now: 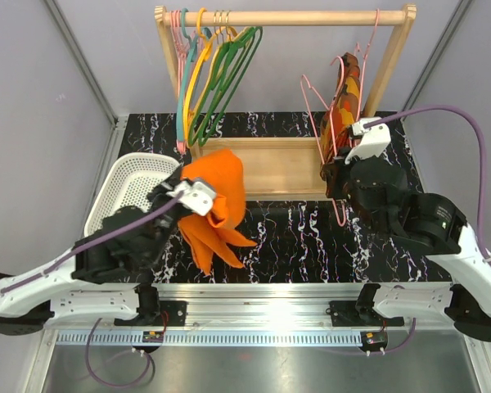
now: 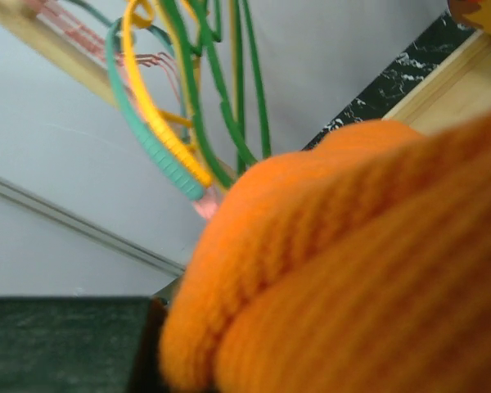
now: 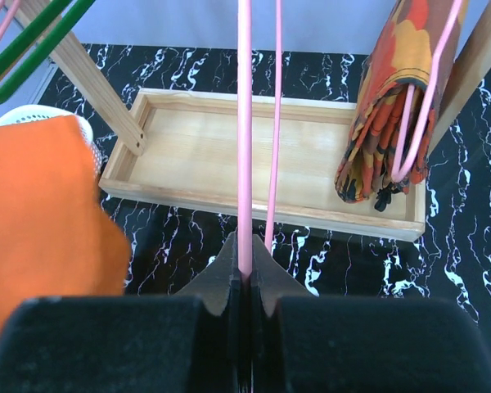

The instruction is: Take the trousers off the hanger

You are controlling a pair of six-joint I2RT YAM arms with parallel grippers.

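The bright orange trousers (image 1: 221,205) hang bunched from my left gripper (image 1: 206,199), which is shut on the cloth above the table between the basket and the tray. In the left wrist view the orange trousers (image 2: 352,270) fill the lower right of the frame and hide the fingertips. My right gripper (image 3: 244,274) is shut on the thin pink wire of the hanger (image 3: 244,123), which stands upright and bare. From above, that hanger (image 1: 313,102) rises from the right gripper (image 1: 337,173) and is apart from the trousers. An edge of the trousers (image 3: 41,229) shows at the left of the right wrist view.
A white basket (image 1: 123,184) stands at the left. A wooden tray (image 1: 270,168) lies under the wooden rail (image 1: 286,16), which carries green, yellow and teal hangers (image 1: 217,74). A patterned garment (image 1: 349,86) hangs on another pink hanger at the right.
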